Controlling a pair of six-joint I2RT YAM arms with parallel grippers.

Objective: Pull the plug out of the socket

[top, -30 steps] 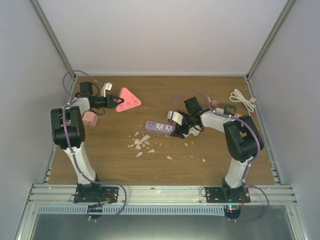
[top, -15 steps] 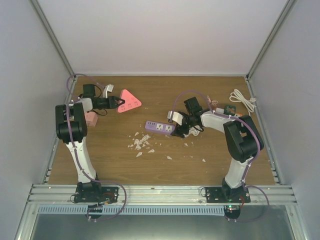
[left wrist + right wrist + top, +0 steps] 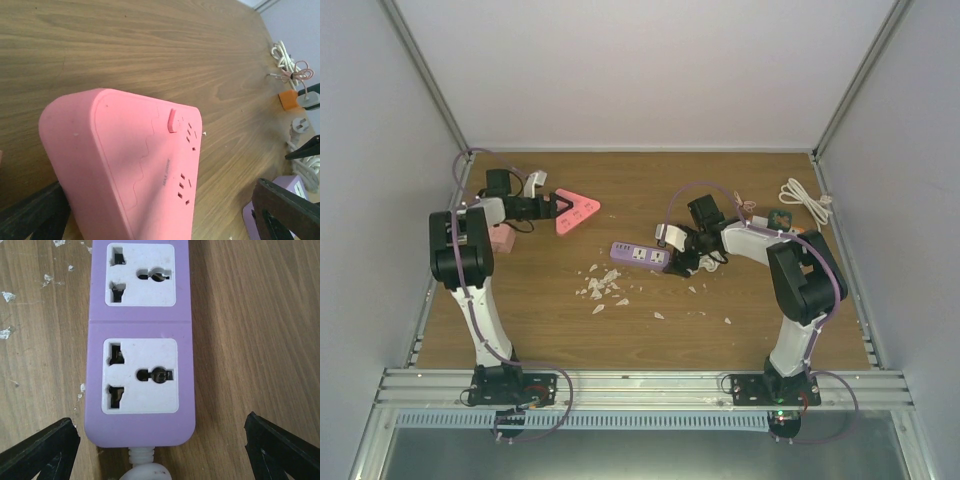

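Table (image 3: pixel 650 190): wood, scattered crumbs (image 3: pixel 602 285).
Socket (image 3: pixel 287 99): orange, far right, grey plug (image 3: pixel 311 98) beside.
Left gripper (image 3: pixel 552 207): wide apart around pink block (image 3: pixel 125 165), holding nothing.
Right gripper (image 3: pixel 160 450): wide apart above purple strip (image 3: pixel 140 327), empty.
Advice: pin socket, pull plug straight.

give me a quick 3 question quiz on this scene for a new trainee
1. True or false: the left gripper stands open around a corner of the pink triangular plastic socket block.
2. Pick one: what does the open right gripper straddle?
A. the cord end of the purple rectangular power strip
B. a green mug
C. a metal spoon
3. In a few words: what is scattered on the wooden table just in front of the purple strip?

Key
1. True
2. A
3. small white chips
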